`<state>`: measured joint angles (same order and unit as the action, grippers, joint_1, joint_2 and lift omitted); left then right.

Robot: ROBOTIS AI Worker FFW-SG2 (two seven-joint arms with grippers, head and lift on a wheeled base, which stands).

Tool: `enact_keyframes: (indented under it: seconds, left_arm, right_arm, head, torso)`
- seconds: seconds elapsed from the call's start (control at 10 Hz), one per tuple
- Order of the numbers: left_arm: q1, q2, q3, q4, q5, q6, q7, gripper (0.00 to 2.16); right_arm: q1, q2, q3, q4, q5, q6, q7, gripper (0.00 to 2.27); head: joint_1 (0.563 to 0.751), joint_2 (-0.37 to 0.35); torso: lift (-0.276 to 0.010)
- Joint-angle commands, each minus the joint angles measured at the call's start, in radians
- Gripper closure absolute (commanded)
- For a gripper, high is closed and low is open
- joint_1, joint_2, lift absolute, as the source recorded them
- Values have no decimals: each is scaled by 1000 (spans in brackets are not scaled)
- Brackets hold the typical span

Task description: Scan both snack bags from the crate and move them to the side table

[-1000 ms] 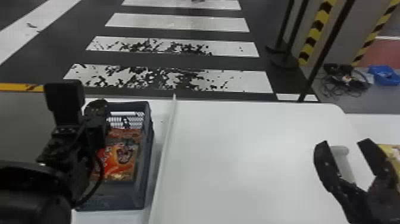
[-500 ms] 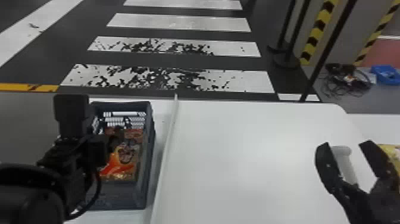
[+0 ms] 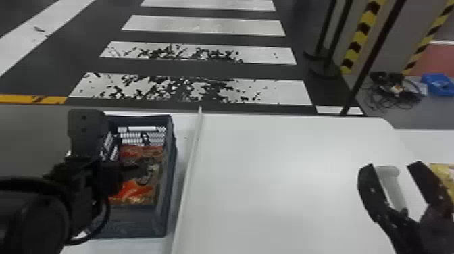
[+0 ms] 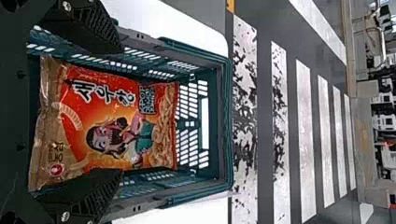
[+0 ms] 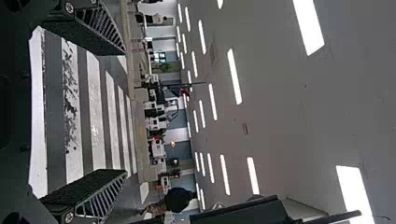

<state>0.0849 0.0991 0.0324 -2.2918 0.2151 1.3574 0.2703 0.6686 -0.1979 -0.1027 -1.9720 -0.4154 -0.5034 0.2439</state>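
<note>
Left tool [image 4: 119,109] at the crate [image 4: 227,116], with fingers spread toward its two long sides and clamped on nothing. Between and beyond those fingers, the red snack bag [image 4: 112,116], lying inside the crate on the worktop [image 3: 185,145], printed face showing. Left to do with this one, judging from that: grip, lift, scan, carry across to what looks like the side worktop [image 3: 425,145]. Farther out, the right tool [image 3: 392,164], well apart from the crate, fingers open and empty. Past it, part of a yellow packet [image 3: 447,174], possibly the other snack bag, already moved; cannot tell whether scanned. About half done, at best.
</note>
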Motion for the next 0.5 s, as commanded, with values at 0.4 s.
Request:
enact_keyframes:
  seconds: [0.4]
  left_arm:
    - [-82, 57, 1, 149, 7, -23, -2, 80]
  right_arm:
    - [14, 0, -5, -2, 0, -19, 2, 93]
  head:
    - [695, 10]
  torso:
    - [-95]
